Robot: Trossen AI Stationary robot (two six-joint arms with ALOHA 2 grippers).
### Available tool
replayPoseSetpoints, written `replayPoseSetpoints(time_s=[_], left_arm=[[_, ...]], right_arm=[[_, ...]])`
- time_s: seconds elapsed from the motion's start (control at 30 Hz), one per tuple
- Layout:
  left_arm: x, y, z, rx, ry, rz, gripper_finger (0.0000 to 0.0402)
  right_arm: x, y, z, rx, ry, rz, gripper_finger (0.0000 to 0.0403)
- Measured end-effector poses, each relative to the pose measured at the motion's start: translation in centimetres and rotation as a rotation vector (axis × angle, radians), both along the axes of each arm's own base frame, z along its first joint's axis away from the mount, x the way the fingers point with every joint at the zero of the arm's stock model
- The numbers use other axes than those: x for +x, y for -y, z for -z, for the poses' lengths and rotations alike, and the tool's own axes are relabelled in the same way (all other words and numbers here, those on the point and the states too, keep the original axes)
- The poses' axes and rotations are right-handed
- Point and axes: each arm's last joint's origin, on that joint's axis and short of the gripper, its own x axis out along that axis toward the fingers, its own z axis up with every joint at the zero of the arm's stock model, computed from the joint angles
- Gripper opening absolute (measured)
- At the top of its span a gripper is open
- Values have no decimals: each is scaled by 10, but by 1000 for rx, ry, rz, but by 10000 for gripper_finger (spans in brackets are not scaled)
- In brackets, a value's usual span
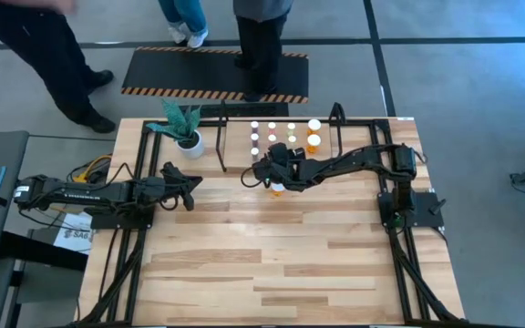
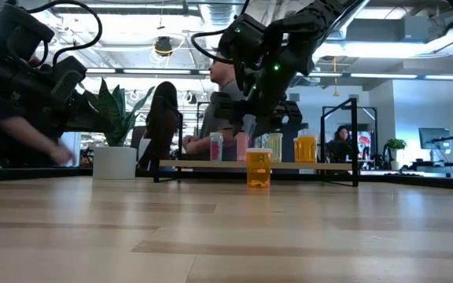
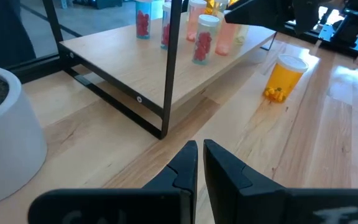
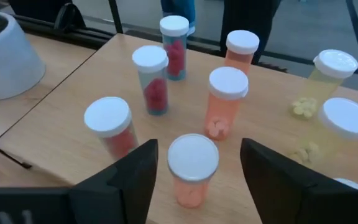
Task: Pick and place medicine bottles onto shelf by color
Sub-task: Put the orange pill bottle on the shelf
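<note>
The shelf [image 3: 123,56] is a wooden board in a black tube frame at the table's far side. Several white-capped medicine bottles stand upright on it: reddish [image 4: 151,78], pinkish-orange [image 4: 225,99], yellowish [image 4: 328,78]. My right gripper [image 4: 197,149] is open over the shelf, its fingers standing on either side of a pinkish bottle [image 4: 192,171] with a gap on each side. An orange bottle [image 1: 277,189] stands on the table just in front of the shelf, below the right arm. My left gripper [image 3: 199,149] is shut and holds nothing, at the table's left.
A white pot with a green plant [image 1: 188,137] stands at the shelf's left end, close to my left gripper [image 1: 190,187]. People stand beyond the table's far edge by a black mat with striped edges [image 1: 212,73]. Bare wood stretches toward the near edge.
</note>
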Motion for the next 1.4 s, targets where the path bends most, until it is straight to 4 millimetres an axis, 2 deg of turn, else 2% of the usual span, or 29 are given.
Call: replayPoseSetpoints(time_s=[0.23, 0.4, 0.7, 0.93, 1.1, 1.4], left_arm=[[0, 0, 0, 0, 0, 0, 13], [0, 0, 0, 1, 0, -2, 13], [0, 0, 0, -1, 0, 3, 13], [0, 0, 0, -1, 0, 3, 13], [0, 0, 0, -1, -1, 3, 13], [0, 0, 0, -1, -1, 2, 13]], right_arm=[[-2, -8, -9, -5, 25, 10, 256], [-12, -18, -19, 12, 16, 32, 256], [-34, -51, -45, 81, 53, 42, 256], [-51, -74, -48, 159, 76, 99, 256], [-53, -65, -52, 297, 69, 72, 256], [-53, -22, -56, 695, 47, -80, 256]])
